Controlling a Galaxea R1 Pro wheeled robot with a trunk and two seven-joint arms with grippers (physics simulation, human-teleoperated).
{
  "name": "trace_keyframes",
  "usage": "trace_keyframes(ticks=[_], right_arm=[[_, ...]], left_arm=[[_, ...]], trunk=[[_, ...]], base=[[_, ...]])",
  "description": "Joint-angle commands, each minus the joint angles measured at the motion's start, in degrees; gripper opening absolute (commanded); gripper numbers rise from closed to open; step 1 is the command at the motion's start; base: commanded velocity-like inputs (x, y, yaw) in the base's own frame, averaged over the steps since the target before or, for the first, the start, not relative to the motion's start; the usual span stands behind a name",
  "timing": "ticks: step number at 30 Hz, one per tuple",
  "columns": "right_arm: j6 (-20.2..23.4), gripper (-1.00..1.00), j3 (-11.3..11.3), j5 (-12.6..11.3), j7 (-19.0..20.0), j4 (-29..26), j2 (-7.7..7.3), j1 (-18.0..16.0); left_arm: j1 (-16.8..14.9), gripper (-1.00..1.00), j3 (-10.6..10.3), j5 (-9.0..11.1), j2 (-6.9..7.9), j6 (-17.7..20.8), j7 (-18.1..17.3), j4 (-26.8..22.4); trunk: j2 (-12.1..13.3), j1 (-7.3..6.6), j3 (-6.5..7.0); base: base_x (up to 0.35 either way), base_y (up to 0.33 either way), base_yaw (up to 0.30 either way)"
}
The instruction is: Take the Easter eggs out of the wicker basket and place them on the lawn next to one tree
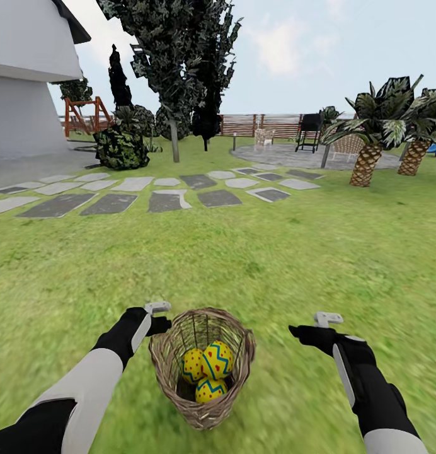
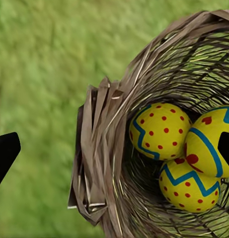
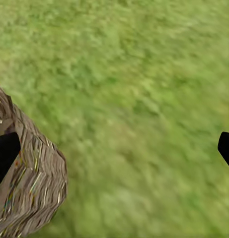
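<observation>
The wicker basket (image 1: 202, 372) stands on the lawn (image 1: 275, 252) just in front of me, between my arms. Three yellow Easter eggs with blue zigzags and red dots lie inside it (image 1: 217, 359). In the left wrist view the eggs (image 2: 161, 130) cluster behind the woven rim (image 2: 102, 163). My left gripper (image 1: 160, 317) hovers at the basket's left rim, open and empty (image 2: 114, 151). My right gripper (image 1: 314, 326) hangs open over grass to the right of the basket, whose side (image 3: 30, 188) shows beside one fingertip (image 3: 5, 153). The tree is in view.
Grey stepping stones (image 1: 167, 200) cross the grass ahead. Beyond them stand a round bush (image 1: 121, 148), dark conifers (image 1: 174, 75), palms (image 1: 366, 161), a paved patio with chairs (image 1: 287, 154), the slatted fence (image 1: 268, 124) and a white house (image 1: 29, 94).
</observation>
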Motion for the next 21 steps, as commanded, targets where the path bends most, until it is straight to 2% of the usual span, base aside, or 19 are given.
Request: trace_keyframes(ticks=[1, 21], right_arm=[[0.22, 1.0, -0.09, 0.47, 0.5, -0.08, 0.05, -0.04], [0.23, 1.0, -0.09, 0.39, 0.51, -0.08, 0.16, -0.04]], left_arm=[[-0.02, 1.0, 0.29, 0.14, -0.02, 0.27, 0.23, -0.1], [-0.02, 1.0, 0.26, 0.21, -0.04, 0.27, 0.23, -0.1]], trunk=[[-0.44, 0.22, -0.24], [-8.46, 4.61, -3.83]], base=[[0.0, 0.0, 0.0], [0.0, 0.0, 0.0]])
